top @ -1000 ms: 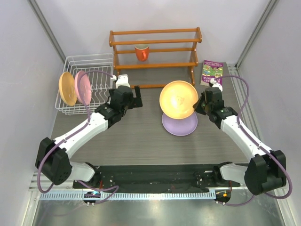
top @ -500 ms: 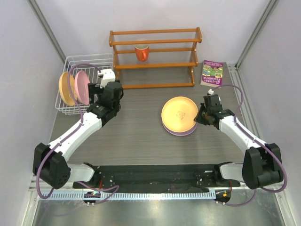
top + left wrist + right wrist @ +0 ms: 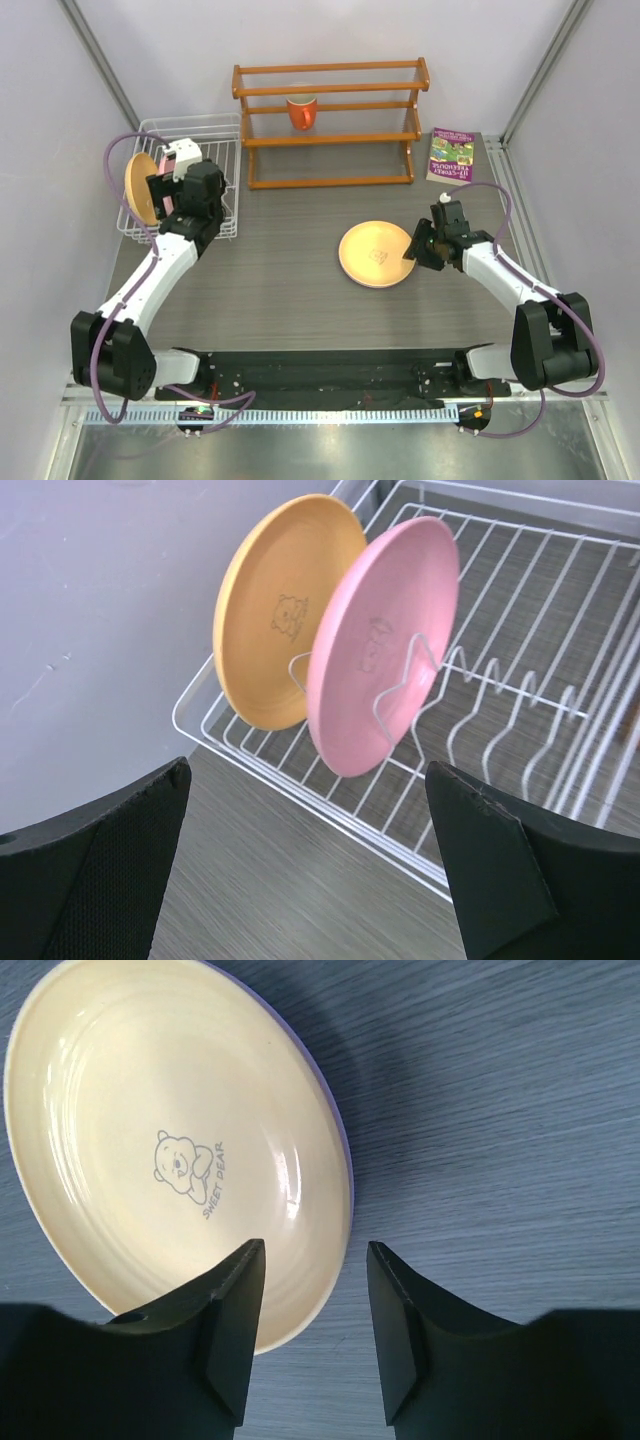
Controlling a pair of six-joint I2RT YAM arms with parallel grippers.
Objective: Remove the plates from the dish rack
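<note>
**Plate count: four.**

- Two plates stand on edge in the dish rack, at the far left of the table. They are the pink plate and the first orange-tan plate.
  - Both sit in the slot bars and lean the same way.
  - The pink plate stands just beside the orange-tan one and partly overlaps it in the left wrist view. Contact between them cannot be determined.
- Two plates lie flat in a stack on the table, right of centre.
  - The second orange-tan plate is on top, face up, with a small bear mark in its well.
  - The lavender plate is under it. Only a thin sliver of its rim shows.

**Hands: two.**

- Left hand: the fingers are spread wide with nothing between the pads. It hangs at the near edge of the dish rack and points at the two standing plates, which lie just beyond the fingertips. The pink plate is the nearer one. The hand touches neither plate.
- Right hand: the fingers are apart and gripping nothing. It sits low at the right edge of the stack. The near rim of the upper plate lies in the gap between the fingers.

**Other items: one of each.**

- A wooden shelf rack stands at the far edge of the table.
- An orange-red mug stands on the shelf rack.
- A booklet lies just beside the shelf rack, on its right.
</note>
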